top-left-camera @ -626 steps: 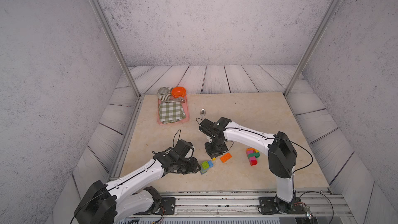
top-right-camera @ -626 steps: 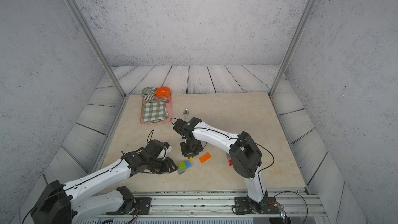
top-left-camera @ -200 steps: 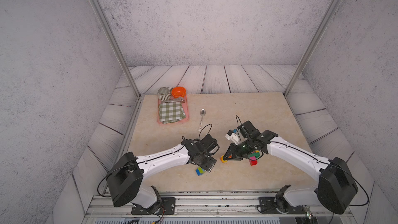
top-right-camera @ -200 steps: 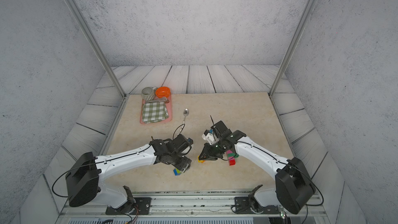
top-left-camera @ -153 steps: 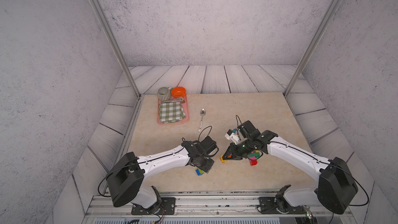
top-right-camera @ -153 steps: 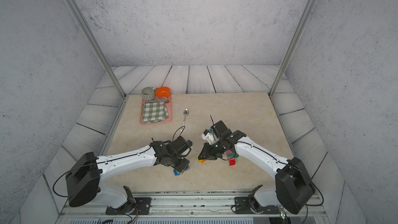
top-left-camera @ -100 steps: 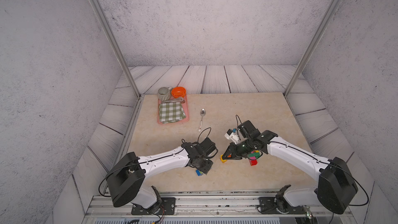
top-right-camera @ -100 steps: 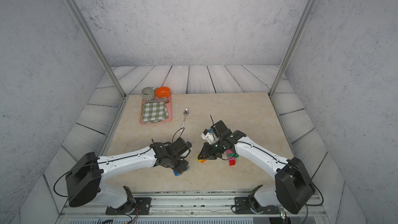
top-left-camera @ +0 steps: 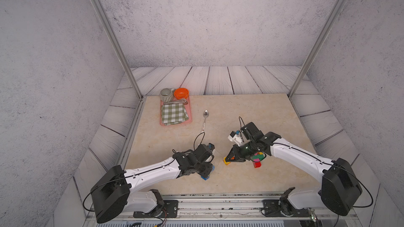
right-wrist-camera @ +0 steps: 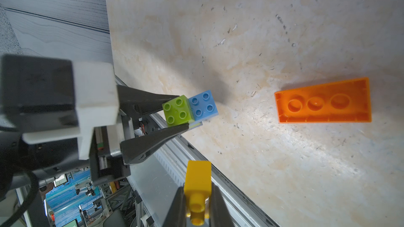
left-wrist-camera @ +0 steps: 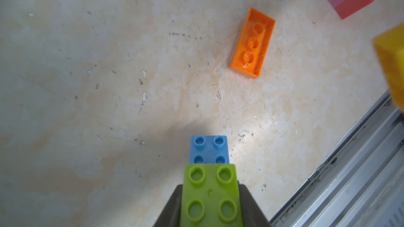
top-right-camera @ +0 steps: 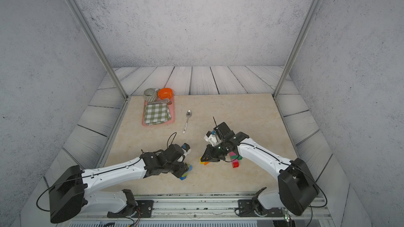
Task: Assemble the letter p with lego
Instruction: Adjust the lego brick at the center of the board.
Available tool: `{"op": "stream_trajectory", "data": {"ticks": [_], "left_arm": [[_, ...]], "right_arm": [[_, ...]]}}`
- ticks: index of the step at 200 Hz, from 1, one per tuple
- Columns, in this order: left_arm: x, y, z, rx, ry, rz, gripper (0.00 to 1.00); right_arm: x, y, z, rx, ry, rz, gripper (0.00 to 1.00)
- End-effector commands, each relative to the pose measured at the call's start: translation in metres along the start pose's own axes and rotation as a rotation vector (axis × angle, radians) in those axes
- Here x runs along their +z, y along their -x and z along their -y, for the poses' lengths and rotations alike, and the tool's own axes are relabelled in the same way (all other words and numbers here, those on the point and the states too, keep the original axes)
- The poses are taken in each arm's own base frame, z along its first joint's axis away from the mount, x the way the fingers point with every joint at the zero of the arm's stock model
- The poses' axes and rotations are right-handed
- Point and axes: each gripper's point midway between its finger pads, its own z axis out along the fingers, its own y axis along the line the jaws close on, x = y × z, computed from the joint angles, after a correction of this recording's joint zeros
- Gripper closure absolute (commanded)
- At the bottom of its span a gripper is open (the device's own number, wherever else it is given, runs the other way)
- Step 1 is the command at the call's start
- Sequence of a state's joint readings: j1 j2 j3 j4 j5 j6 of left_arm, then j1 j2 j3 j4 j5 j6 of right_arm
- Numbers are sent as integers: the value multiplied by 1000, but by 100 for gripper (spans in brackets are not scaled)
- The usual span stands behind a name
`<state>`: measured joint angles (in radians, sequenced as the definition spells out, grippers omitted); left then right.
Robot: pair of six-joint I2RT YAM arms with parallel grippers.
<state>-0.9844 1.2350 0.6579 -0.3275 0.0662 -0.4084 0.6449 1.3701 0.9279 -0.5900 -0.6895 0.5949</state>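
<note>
Your L fingers (right-wrist-camera: 142, 102) sit narrow, pressed on both sides of the lime brick (left-wrist-camera: 209, 195), low by the front edge of the tabletop (left-wrist-camera: 109, 84). The blue brick (left-wrist-camera: 208, 149) butts against it on the far side, past the tips, so the pair's long axis runs straight out along the fingers. Can't tell if they're joined. R fingers (right-wrist-camera: 176, 210) clamp a yellow brick (right-wrist-camera: 197, 180) near the upturned orange brick (right-wrist-camera: 323, 101). R arm's nearer it.
</note>
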Motion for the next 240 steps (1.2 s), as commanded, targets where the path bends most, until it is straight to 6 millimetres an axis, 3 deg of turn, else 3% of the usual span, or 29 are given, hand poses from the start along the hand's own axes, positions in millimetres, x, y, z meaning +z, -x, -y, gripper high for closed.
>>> {"op": "stream_trajectory", "data": {"ticks": [1, 34, 66, 156, 198, 240], "left_arm": [[-10, 31, 1, -1, -9, 196, 66], [-25, 55, -8, 40, 22, 435, 66], [-30, 62, -12, 64, 30, 560, 66], [-25, 33, -39, 31, 79, 665, 64], [-17, 23, -41, 17, 75, 646, 62], [-11, 11, -39, -13, 41, 604, 53]], "right_arm": [[-3, 1, -3, 5, -2, 0, 100], [-2, 1, -1, 8, -11, 3, 100], [-5, 2, 1, 2, -32, 15, 100], [1, 8, 1, 6, -20, 18, 100], [1, 9, 0, 6, -13, 23, 100], [2, 9, 1, 10, -10, 24, 100]]}}
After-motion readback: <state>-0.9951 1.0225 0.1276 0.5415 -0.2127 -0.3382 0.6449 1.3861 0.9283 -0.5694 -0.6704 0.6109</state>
